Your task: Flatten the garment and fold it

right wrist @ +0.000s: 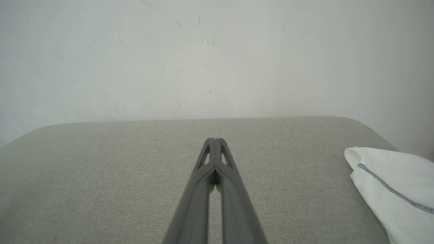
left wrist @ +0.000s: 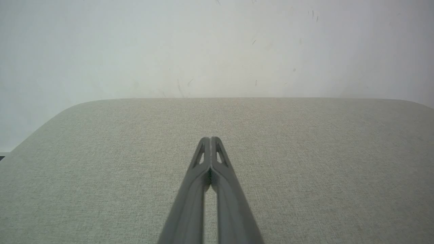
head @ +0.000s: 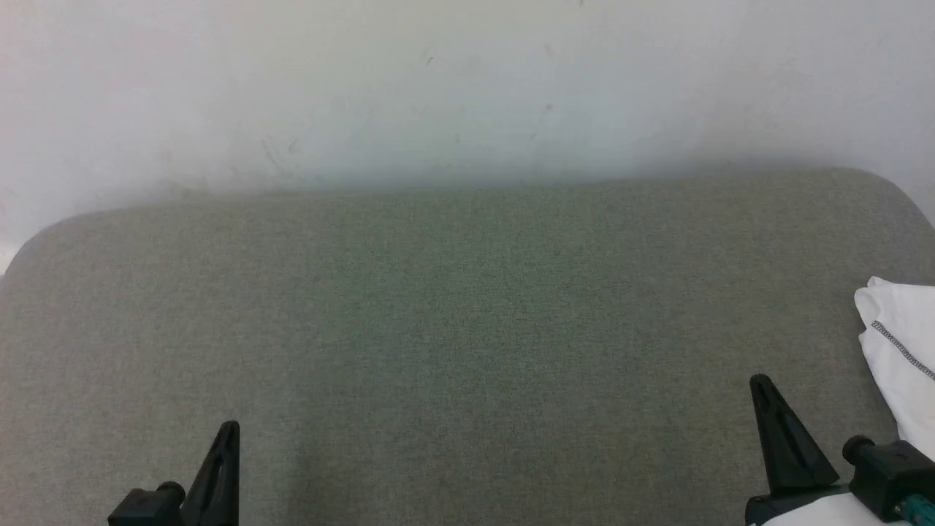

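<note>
Grey cushion (head: 438, 329); garment (head: 906, 321) perhaps diagonal, rightward.

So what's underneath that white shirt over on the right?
The shirt lies on a grey-green padded cushion, near its right end. Whether anything else sits beneath the shirt cannot be seen, because the fabric covers it.

White garment (right wrist: 393, 179) with grey zigzag stitching; grey-green cushion (head: 438, 329); white wall (head: 438, 80).

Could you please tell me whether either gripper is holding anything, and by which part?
Nothing is held. The left gripper and right gripper are both shut and empty; the shirt lies untouched on the cushion, to the right.
</note>
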